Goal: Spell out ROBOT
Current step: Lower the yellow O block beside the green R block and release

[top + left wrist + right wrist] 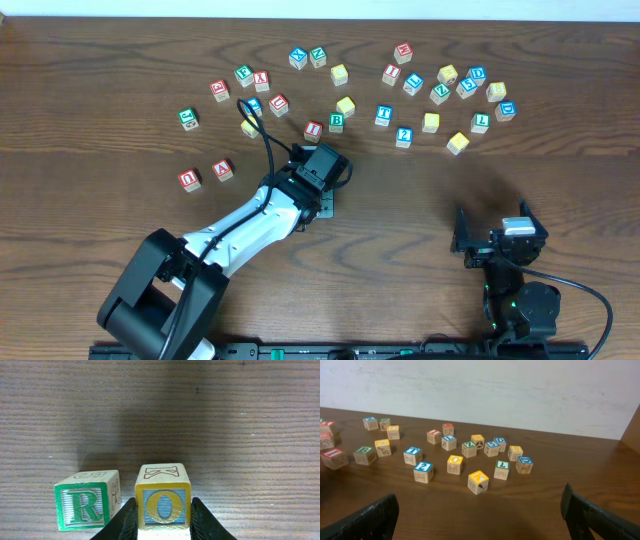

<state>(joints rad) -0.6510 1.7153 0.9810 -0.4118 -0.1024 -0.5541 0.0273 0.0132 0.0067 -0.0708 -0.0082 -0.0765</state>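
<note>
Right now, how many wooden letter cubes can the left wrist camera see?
2. A green-lettered R wooden cube stands at left; a yellow-lettered O wooden cube sits beside it, between the left gripper's fingers. More may sit outside its view.

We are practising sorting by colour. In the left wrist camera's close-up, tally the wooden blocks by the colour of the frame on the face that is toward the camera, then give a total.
Green-framed: 1, the R block
Yellow-framed: 1, the O block
Total: 2
</note>
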